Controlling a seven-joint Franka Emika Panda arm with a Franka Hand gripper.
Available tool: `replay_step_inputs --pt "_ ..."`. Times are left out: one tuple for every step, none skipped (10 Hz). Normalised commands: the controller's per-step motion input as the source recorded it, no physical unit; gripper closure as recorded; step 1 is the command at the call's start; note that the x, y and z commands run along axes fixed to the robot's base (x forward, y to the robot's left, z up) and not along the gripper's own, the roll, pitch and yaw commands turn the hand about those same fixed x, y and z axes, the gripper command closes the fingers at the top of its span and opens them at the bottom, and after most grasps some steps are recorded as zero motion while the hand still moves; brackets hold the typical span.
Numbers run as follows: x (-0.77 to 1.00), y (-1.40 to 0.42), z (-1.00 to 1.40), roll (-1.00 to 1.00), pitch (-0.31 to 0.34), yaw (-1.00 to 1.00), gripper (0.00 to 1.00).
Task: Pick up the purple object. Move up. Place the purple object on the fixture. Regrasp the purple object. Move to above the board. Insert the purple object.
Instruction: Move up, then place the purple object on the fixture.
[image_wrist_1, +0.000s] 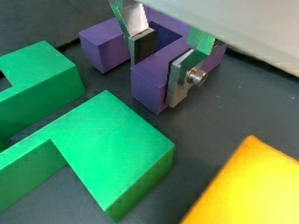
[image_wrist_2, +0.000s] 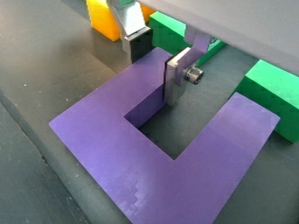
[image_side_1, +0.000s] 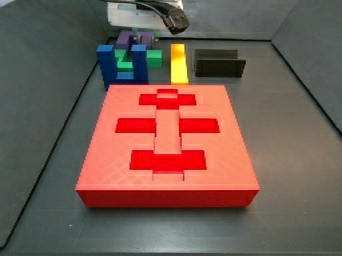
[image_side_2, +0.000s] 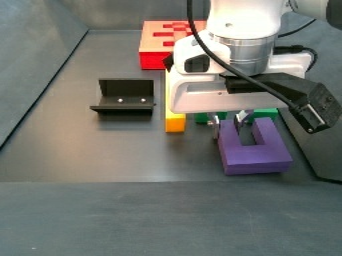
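The purple object (image_wrist_1: 152, 87) (image_wrist_2: 128, 166) lies flat on the dark floor, a violet U-shaped block, seen in both side views (image_side_1: 130, 40) (image_side_2: 254, 150) at the end of the row of pieces. My gripper (image_wrist_1: 160, 77) (image_wrist_2: 156, 74) (image_side_2: 234, 128) stands over it with one finger in the notch and one on the outer face of a prong, shut on that prong. The fixture (image_side_2: 127, 97) (image_side_1: 219, 63) stands apart on the floor. The red board (image_side_1: 167, 140) (image_side_2: 163, 38) lies beyond the row of pieces.
Green blocks (image_wrist_1: 93, 149) (image_wrist_2: 268, 87) sit right beside the purple object. A yellow block (image_side_1: 178, 62) (image_side_2: 175, 122) (image_wrist_1: 251, 188) stands between them and the fixture. A blue U-shaped block (image_side_1: 107, 65) flanks the green ones. Dark walls enclose the floor.
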Motion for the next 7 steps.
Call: replay_step_inputs --pt "-0.02 0.00 0.83 -0.01 0.015 -0.02 1.00" --pt "-0.08 0.00 0.67 0.00 0.062 -0.03 1.00" --pt "-0.04 0.00 0.30 0.04 0.051 -0.02 1.00" --pt "0.08 -0.03 0.00 0.00 0.006 0.00 1.00" --pt "0.21 0.00 0.52 -0.34 0.003 -0.29 1.00" --pt "0.71 -0.02 0.89 -0.60 0.114 -0.30 1.00" --pt "0.79 0.00 0.85 -0.73 0.086 -0.37 1.00"
